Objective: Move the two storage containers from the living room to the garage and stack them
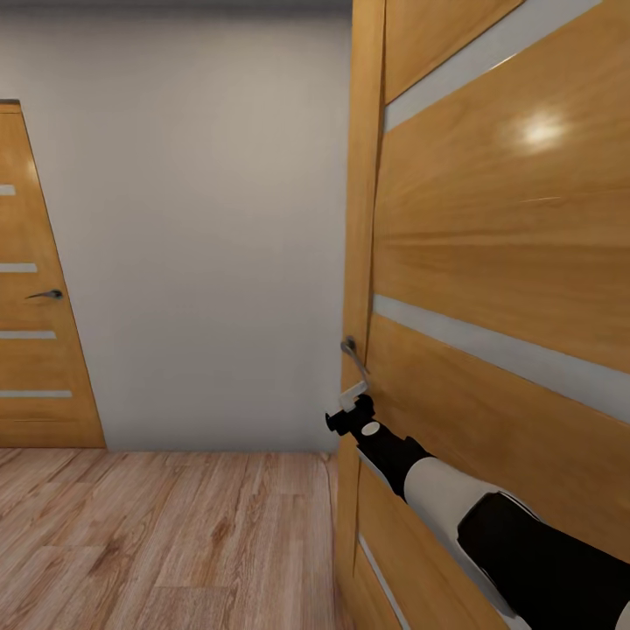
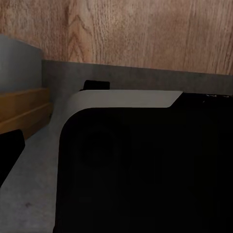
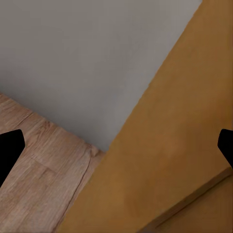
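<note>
A: Step in hand?
B: Transit leg, by the look of it. Opening a door (image 1: 499,262). No carrying, no stacking yet.
A: Right gripper (image 1: 348,413)?
B: Spread wide, holding nothing. Sitting just below the handle (image 1: 353,357), at the lever's free end. Touching or merely beside it: can't tell. In the right wrist view only door face, wall and floor planks between the fingertips (image 3: 9,153).
A: Left gripper (image 2: 116,153)?
B: One fingertip (image 2: 9,150) in sight against grey; other side hidden by a dark housing. Spread: can't tell.
A: Next move?
B: Probably push the already open door wider and roll through. Needn't have the lever between the fingers first. Risk: slipping off the lever's end.
A: Beyond the gripper?
B: Plank floor (image 1: 157,534) past and left of it, then a plain grey wall (image 1: 201,219). Second door (image 1: 39,350) well off to the left against that wall, shut.
A: Bins?
B: Whereabouts relative to either gripper can't be told from here. Grey concrete under the left gripper, light planks only beyond, so judged at the garage's edge.
</note>
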